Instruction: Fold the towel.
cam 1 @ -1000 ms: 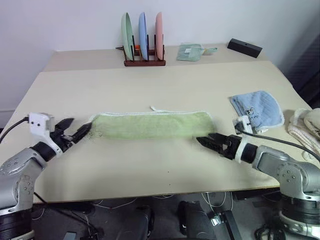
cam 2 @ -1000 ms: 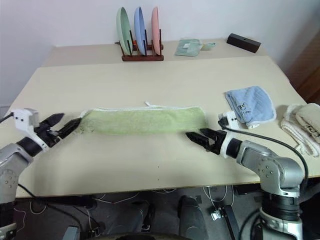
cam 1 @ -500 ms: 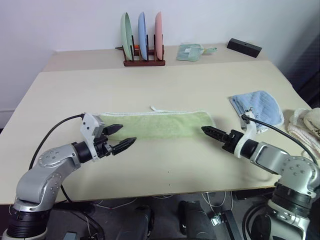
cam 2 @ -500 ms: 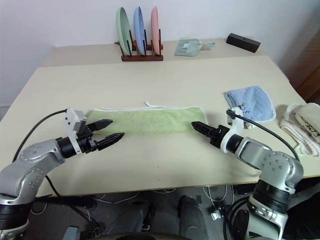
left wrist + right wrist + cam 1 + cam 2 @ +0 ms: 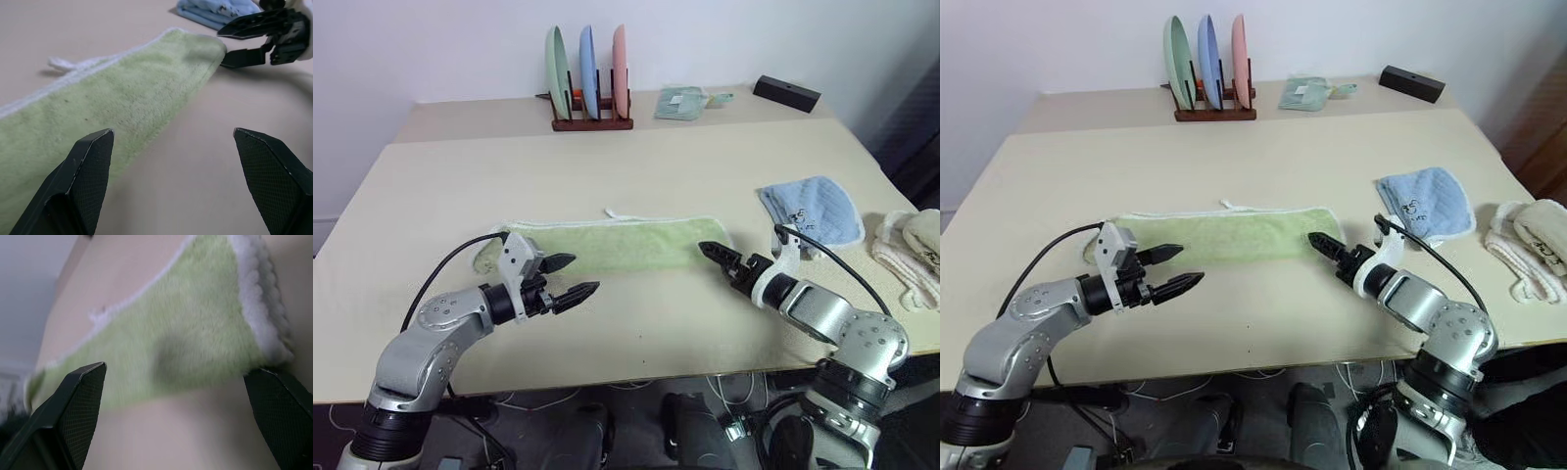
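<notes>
The towel [image 5: 617, 242] lies as a long light green strip with white edging across the middle of the table, its small white loop [image 5: 613, 212] at the far edge. My left gripper [image 5: 584, 272] is open and hovers just in front of the towel's near edge, toward its left part, pointing right. In the left wrist view the towel [image 5: 122, 98] runs away between the spread fingers [image 5: 88, 171]. My right gripper [image 5: 710, 251] is open at the towel's right end, tips almost touching it. The right wrist view has that end of the towel [image 5: 186, 333] between its fingers [image 5: 73, 401].
A light blue cloth [image 5: 813, 208] lies right of the towel, and a cream fluffy cloth [image 5: 911, 245] sits at the table's right edge. At the back stand a rack of three plates [image 5: 592, 88], a small folded green cloth [image 5: 680, 102] and a black box [image 5: 786, 93].
My left gripper has swung right, from the towel's left end to in front of its left part. My right gripper has rolled and edged up to the towel's right end.
</notes>
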### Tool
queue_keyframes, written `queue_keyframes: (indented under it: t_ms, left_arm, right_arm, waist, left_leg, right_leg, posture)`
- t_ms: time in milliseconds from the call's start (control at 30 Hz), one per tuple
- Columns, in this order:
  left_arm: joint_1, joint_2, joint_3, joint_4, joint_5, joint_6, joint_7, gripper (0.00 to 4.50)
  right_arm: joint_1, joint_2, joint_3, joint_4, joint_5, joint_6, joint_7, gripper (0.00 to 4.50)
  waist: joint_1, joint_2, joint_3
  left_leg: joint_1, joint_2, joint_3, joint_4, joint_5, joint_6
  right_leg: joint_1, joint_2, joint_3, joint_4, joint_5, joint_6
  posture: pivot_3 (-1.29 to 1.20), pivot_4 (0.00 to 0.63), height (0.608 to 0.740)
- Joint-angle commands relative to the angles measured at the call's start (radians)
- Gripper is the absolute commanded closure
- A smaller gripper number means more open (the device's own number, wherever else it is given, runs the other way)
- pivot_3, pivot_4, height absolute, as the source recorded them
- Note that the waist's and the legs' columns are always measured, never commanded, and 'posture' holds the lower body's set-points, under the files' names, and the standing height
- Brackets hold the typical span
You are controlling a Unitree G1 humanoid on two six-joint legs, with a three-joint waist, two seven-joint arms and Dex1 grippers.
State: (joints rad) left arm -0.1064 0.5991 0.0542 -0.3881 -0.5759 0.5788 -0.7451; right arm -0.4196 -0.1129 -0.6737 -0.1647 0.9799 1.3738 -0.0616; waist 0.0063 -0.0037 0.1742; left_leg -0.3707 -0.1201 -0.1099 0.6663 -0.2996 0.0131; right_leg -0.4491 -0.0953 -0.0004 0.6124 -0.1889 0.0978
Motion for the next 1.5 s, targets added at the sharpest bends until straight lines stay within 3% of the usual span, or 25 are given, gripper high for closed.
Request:
queue_keyframes:
  t_ms: [33,133,333,500,700,833,900,1067,1200,1500]
  left_arm:
    - [-0.015,-0.004,0.002,-0.016,0.014,-0.026,0.002,0.48]
    - [-0.017,-0.008,0.001,-0.008,0.021,-0.033,0.002,0.47]
    - [-0.015,-0.017,-0.003,0.012,0.040,-0.055,-0.005,0.47]
    - [0.001,-0.023,-0.008,0.050,0.071,-0.103,-0.023,0.47]
    - [0.004,-0.022,-0.020,0.073,0.092,-0.132,-0.044,0.47]
    - [-0.021,-0.026,-0.041,0.097,0.111,-0.146,-0.053,0.47]
    - [-0.032,-0.030,-0.044,0.101,0.114,-0.145,-0.052,0.47]
    - [-0.042,-0.039,-0.043,0.096,0.118,-0.141,-0.044,0.47]
    - [-0.018,-0.042,-0.034,0.061,0.121,-0.132,-0.018,0.47]
    - [0.011,-0.040,-0.025,0.015,0.115,-0.117,0.012,0.47]
  right_arm:
    - [-0.037,0.011,-0.017,0.071,-0.034,-0.055,-0.076,0.26]
    - [-0.050,-0.012,-0.002,0.100,-0.048,-0.092,-0.077,1.27]
    - [-0.046,-0.040,0.009,0.080,-0.034,-0.118,-0.075,4.43]
    - [-0.004,-0.147,0.034,0.010,-0.023,-0.132,-0.013,4.43]
    - [0.054,-0.388,0.134,-0.040,-0.085,-0.214,0.195,4.43]
    - [0.085,-0.640,0.451,-0.149,-0.317,-0.451,0.470,4.43]
    - [0.057,-0.696,0.588,-0.185,-0.402,-0.548,0.564,4.43]
    - [-0.027,-0.716,0.819,-0.200,-0.561,-0.680,0.702,4.43]
    - [-0.145,-0.602,1.079,-0.085,-0.759,-0.758,0.739,4.43]
    - [-0.148,-0.558,1.091,-0.037,-0.846,-0.814,0.805,4.43]
  waist:
    - [0.000,0.000,-0.001]
    - [0.002,0.001,-0.001]
    - [0.001,0.001,-0.001]
    - [0.006,0.002,-0.001]
    - [0.005,0.002,-0.001]
    - [0.001,0.003,0.000]
    - [-0.004,0.002,-0.001]
    - [-0.008,0.001,-0.001]
    - [-0.003,0.000,0.000]
    - [0.007,-0.001,0.000]
  left_leg:
    - [0.000,0.000,0.000,0.000,0.000,0.000]
    - [0.000,0.000,0.000,0.000,0.000,0.000]
    - [0.000,0.000,0.000,0.000,0.000,0.000]
    - [-0.001,-0.001,0.000,0.000,0.000,0.001]
    - [-0.001,-0.001,0.000,0.000,-0.001,0.001]
    - [-0.001,0.000,0.001,0.000,-0.001,0.002]
    - [-0.001,0.001,0.001,0.000,-0.001,0.002]
    - [-0.001,0.002,0.001,0.000,-0.001,0.001]
    - [-0.002,0.001,0.001,0.001,0.001,-0.001]
    - [-0.003,-0.002,-0.001,0.000,0.002,-0.004]
  right_leg:
    - [0.000,0.000,0.000,0.000,0.000,0.000]
    - [0.000,0.000,0.000,0.000,0.000,0.000]
    - [0.000,0.000,0.000,0.000,0.000,0.000]
    - [0.000,0.000,0.000,0.000,0.000,0.000]
    - [0.000,0.000,-0.001,-0.001,0.000,0.000]
    - [0.000,0.000,-0.001,-0.001,0.000,0.001]
    - [0.000,0.000,-0.001,-0.001,-0.001,0.001]
    - [0.000,0.000,-0.001,-0.002,-0.001,0.001]
    - [0.000,0.000,-0.001,-0.003,0.000,0.001]
    - [-0.001,-0.002,-0.002,-0.003,0.000,0.001]
  posture:
    - [0.00,0.150,0.740]
    - [0.00,0.150,0.740]
    - [0.00,0.150,0.740]
    - [0.00,0.150,0.740]
    - [0.00,0.150,0.740]
    - [0.00,0.150,0.740]
    - [0.00,0.150,0.740]
    - [0.00,0.150,0.740]
    - [0.00,0.150,0.740]
    - [0.00,0.150,0.740]
